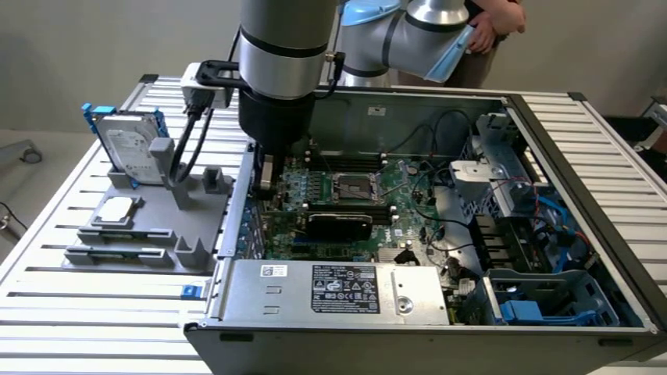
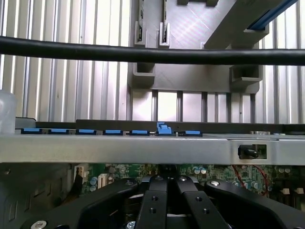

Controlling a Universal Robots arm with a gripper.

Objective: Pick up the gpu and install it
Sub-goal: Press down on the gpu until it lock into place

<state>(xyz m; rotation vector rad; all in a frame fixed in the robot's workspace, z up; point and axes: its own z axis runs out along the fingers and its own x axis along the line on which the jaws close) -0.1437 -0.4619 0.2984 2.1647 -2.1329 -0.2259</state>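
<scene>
The gpu (image 1: 336,225) is a black glossy card lying flat over the green motherboard (image 1: 401,183), inside the open computer case (image 1: 542,117). My gripper (image 1: 268,186) reaches down into the case at its wall on the exterior view's left, a short way from the card's end and apart from it. In the wrist view the gripper (image 2: 167,182) has its black fingers (image 2: 153,202) pressed together with nothing showing between them. They sit just inside the metal case wall (image 2: 143,149), over the motherboard edge.
A grey holder (image 1: 146,226) outside the case carries an upright hard drive in a blue frame (image 1: 130,144) and a square silver chip (image 1: 115,209). The silver power supply (image 1: 333,291) fills the case's front left. A black cable (image 2: 143,55) crosses the wrist view. A person (image 1: 495,19) stands behind.
</scene>
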